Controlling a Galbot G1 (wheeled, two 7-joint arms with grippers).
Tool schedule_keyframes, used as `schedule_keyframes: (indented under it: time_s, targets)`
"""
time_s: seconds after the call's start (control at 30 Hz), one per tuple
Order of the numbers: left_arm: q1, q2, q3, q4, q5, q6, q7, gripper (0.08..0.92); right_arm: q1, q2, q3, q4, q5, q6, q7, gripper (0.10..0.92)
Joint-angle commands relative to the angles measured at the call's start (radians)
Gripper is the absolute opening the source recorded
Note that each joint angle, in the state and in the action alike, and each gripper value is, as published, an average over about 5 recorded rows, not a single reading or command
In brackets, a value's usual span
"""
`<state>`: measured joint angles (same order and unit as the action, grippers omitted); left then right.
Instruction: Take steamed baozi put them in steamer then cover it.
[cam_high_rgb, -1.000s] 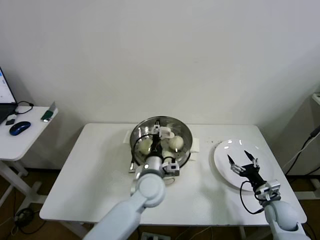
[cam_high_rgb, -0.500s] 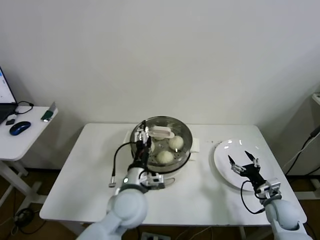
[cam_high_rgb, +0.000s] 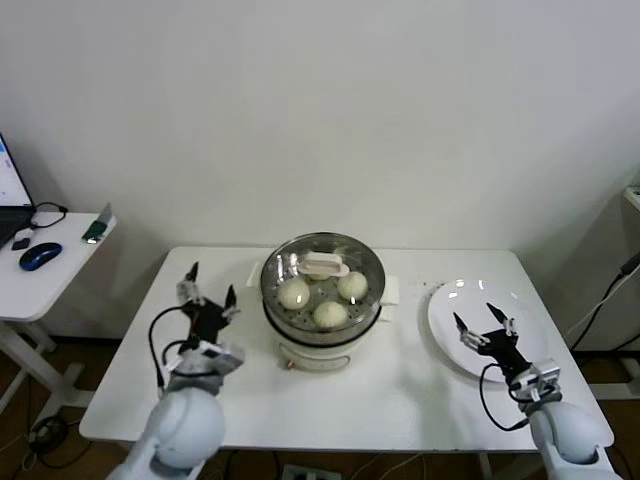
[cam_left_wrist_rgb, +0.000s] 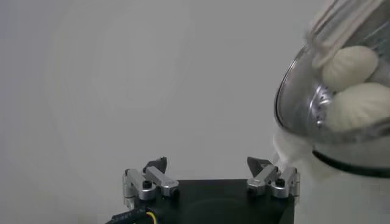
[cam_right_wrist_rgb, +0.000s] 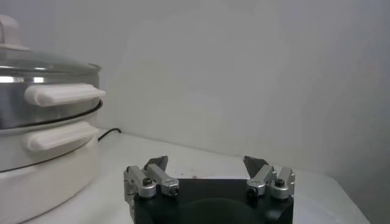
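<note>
Table (cam_high_rgb: 420, 395): white, rectangular, set against a plain white wall.

Steamer (cam_high_rgb: 322, 320): round, shiny steel pot on a white base with white side handles, standing near the table's far edge, about midway between its left and right edges. A round clear glass lid (cam_high_rgb: 345, 262) sits on top of it, with a cream rectangular handle (cam_high_rgb: 323, 266) toward the far side.

Steamed baozi: three show through the lid, all inside the steamer. One (cam_high_rgb: 294, 293) lies on the left, one (cam_high_rgb: 351, 285) on the right, one (cam_high_rgb: 329, 314) on the near side. A fourth shows only partly, under the lid's handle.

Plate (cam_high_rgb: 450, 305): flat, white, round, near the table's right edge, well apart from the steamer.

Left gripper (cam_high_rgb: 208, 297): over the table's left part, beside the steamer and apart from it; fingers spread wide, holding nothing. In the left wrist view the same gripper (cam_left_wrist_rgb: 209, 165) has bare air between its fingertips, with the steamer (cam_left_wrist_rgb: 304, 106) off to one side.

Right gripper (cam_high_rgb: 482, 325): over the plate, near the table's right edge; fingers spread wide, nothing between them. The right wrist view shows its fingertips (cam_right_wrist_rgb: 206, 162) parted, with the lidded steamer (cam_right_wrist_rgb: 36, 131) off to one side.
</note>
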<state>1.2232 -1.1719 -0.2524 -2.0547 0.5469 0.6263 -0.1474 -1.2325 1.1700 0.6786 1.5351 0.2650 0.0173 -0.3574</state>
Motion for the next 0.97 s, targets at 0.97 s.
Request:
schedule_keyframes:
  time_s: [0.97]
  targets:
    - [0.174,-0.105,-0.338,0.274,-0.755,-0.768,0.051,0.823,-0.051,0.035,0.034,0.050,0.030,0.055,-0.008,0.823]
